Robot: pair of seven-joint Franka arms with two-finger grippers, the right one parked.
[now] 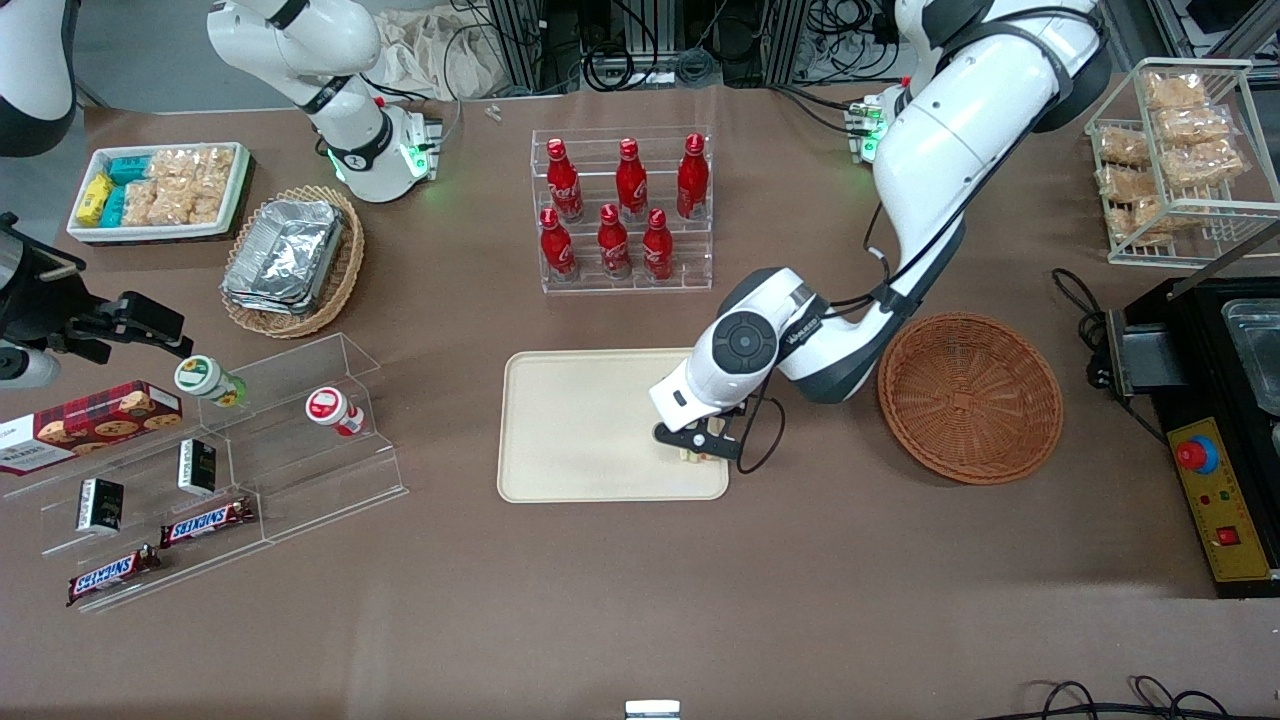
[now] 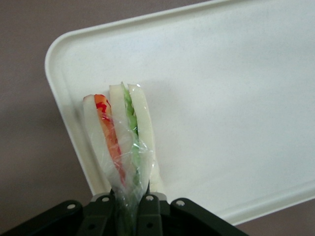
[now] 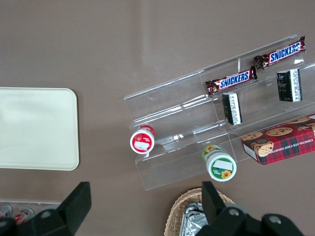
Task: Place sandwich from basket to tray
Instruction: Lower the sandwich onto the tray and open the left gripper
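Note:
A plastic-wrapped sandwich (image 2: 120,137), white bread with red, orange and green layers, hangs in my gripper (image 2: 129,199), whose fingers are shut on its narrow wrapped end. It is over the cream tray (image 2: 221,98), near a rounded corner. From the front, the gripper (image 1: 700,450) and a sliver of sandwich (image 1: 693,457) sit at the tray (image 1: 590,420) corner nearest the camera, on the basket's side. I cannot tell whether the sandwich touches the tray. The round reddish-brown basket (image 1: 970,395) beside the tray holds nothing.
A clear rack of red bottles (image 1: 625,210) stands farther from the camera than the tray. Toward the parked arm's end are a clear stepped shelf with snacks (image 1: 215,465), an oval basket of foil containers (image 1: 290,260) and a white bin (image 1: 160,190). A black control box (image 1: 1215,440) and wire rack (image 1: 1180,160) lie toward the working arm's end.

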